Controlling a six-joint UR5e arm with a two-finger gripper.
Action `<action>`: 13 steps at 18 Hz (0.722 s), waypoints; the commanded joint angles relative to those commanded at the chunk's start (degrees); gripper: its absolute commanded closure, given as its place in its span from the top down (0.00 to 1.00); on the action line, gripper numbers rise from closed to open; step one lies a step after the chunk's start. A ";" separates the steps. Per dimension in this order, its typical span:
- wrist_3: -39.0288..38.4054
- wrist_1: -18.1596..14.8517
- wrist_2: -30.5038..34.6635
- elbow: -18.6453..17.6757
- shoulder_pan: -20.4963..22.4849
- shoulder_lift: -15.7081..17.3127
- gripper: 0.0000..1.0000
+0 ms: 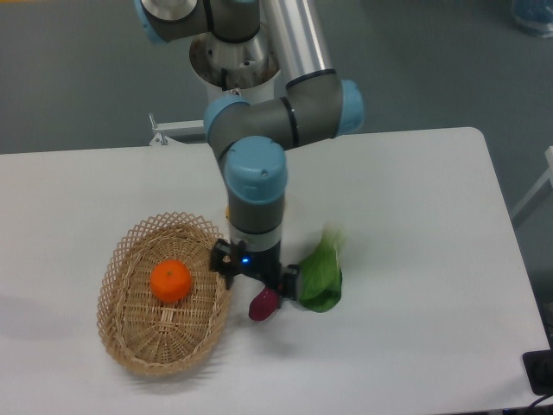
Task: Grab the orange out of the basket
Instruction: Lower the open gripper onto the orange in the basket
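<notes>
Orange (171,281) lies round in the middle of the oval basket (130,346), whose long axis runs near to far, while the gripper (256,275) beside its right rim holds its fingers wide open.

The robot is a jointed arm of polished silver-grey metal tubes (294,39) linked by dark grey cylindrical joint housings (272,121) with rounded light-blue end caps (256,169). Its wrist section is banded grey and white, and ends in a small black two-finger gripper (256,277) (a tiny blue light glows on its body). The round silver base column (233,65) carries a thin black cable down its front.
</notes>
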 joint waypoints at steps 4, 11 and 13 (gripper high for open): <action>0.09 0.17 0.35 -2.72 -3.60 0.09 1.00; 0.35 0.18 -0.09 -4.31 -7.13 -0.26 1.00; 0.09 0.09 0.00 -4.40 -8.09 -0.44 1.00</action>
